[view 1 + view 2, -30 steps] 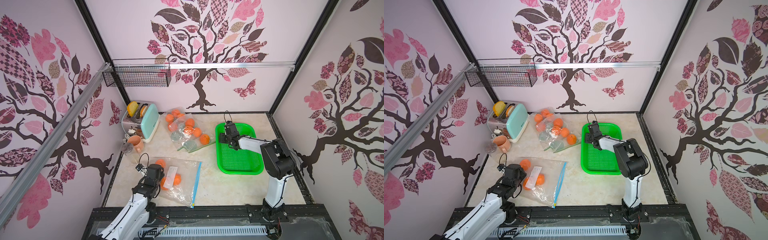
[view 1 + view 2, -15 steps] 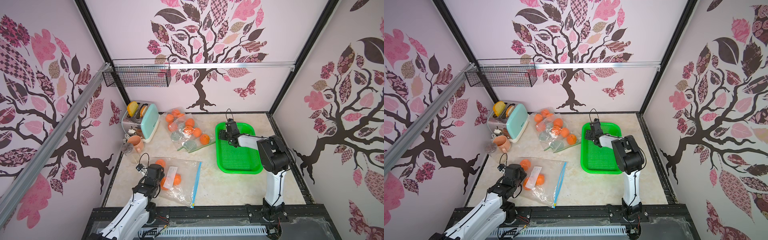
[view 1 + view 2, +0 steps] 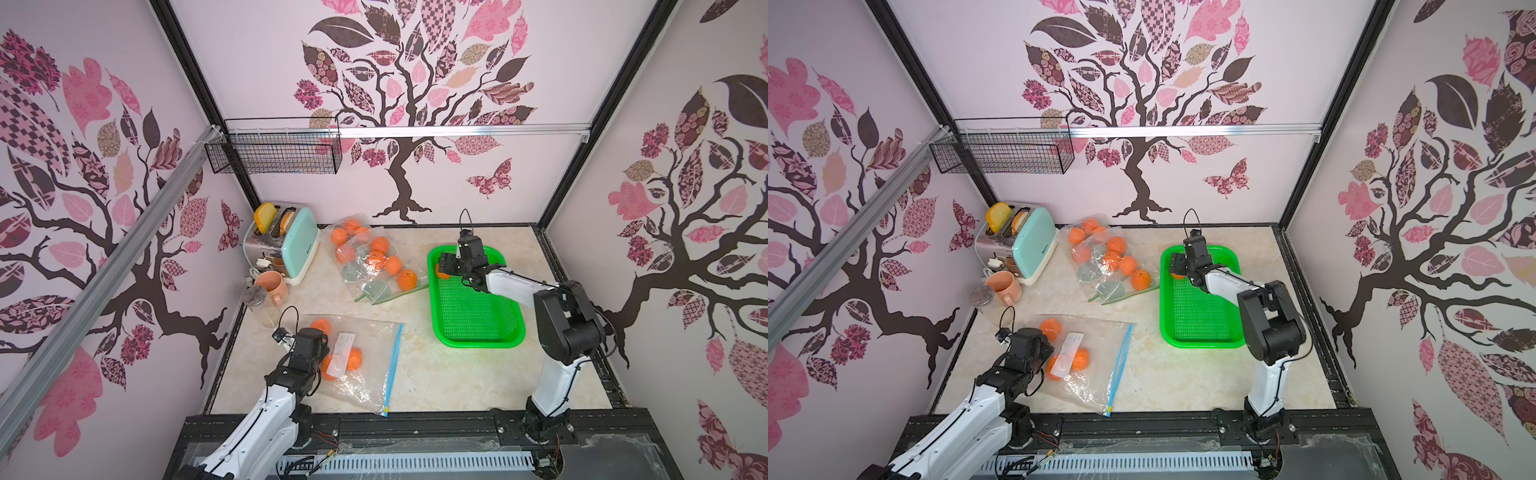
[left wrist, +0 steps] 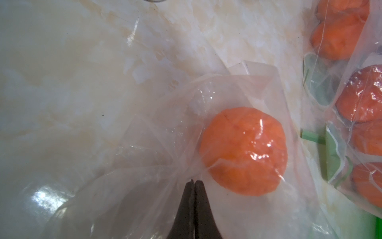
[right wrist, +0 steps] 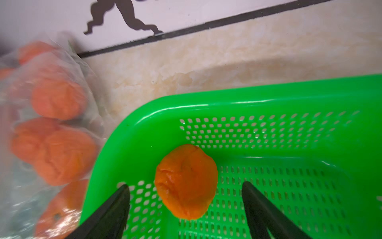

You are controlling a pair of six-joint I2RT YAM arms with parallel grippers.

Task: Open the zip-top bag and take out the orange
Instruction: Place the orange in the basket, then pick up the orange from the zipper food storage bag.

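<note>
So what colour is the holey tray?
Bright green; the tray shows best in the right wrist view.

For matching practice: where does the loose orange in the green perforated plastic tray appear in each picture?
In a top view: loose orange in the far corner of the green perforated plastic tray.
In a top view: orange, same corner.
Left wrist: not in it.
Right wrist: orange central.
Shared landmark: tray rim.

Zip-top bag (image 3: 365, 386) is crinkly, glossy clear plastic; tray (image 5: 248, 103) is shiny perforated plastic, tabletop (image 4: 62, 82) smooth marble-look, orange (image 5: 186, 182) kinda matt and wrinkly.
</note>
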